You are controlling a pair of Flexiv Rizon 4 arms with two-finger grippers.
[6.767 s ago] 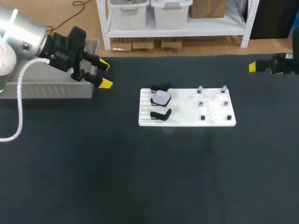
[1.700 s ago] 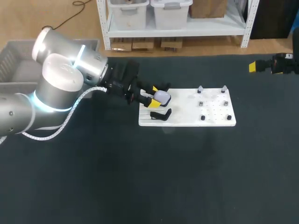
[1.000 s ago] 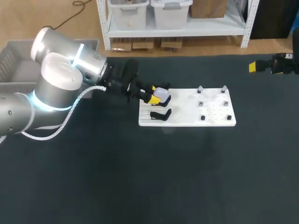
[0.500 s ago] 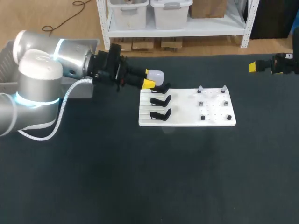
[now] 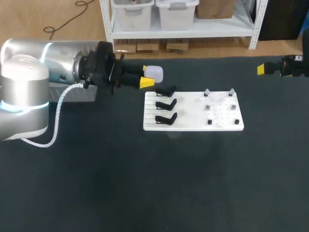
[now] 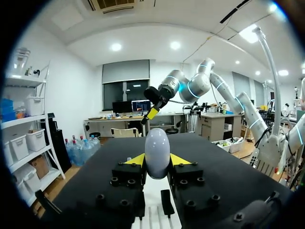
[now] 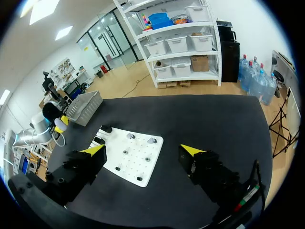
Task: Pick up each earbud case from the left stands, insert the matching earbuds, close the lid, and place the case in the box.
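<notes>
Pick-up made, the rest to come: the left gripper (image 5: 147,76) is clamped on a pale earbud case (image 5: 155,74), one yellow-tipped finger on each side, holding it in the air just off the far left corner of the white board (image 5: 222,104). The case's lid looks closed. The three black stands (image 5: 166,104) on the board's left side are bare, so by the look of it no case remains to be fetched. On the pegs at the board's right side sit small pieces, likely the earbuds (image 5: 207,92), too small to be sure. Inserting them, closing the lid and placing the case in the grey box (image 7: 85,109) to the left of the board are all left to do. The right gripper (image 7: 144,150) hangs over the table's far right, fingers wide apart and holding nothing.
</notes>
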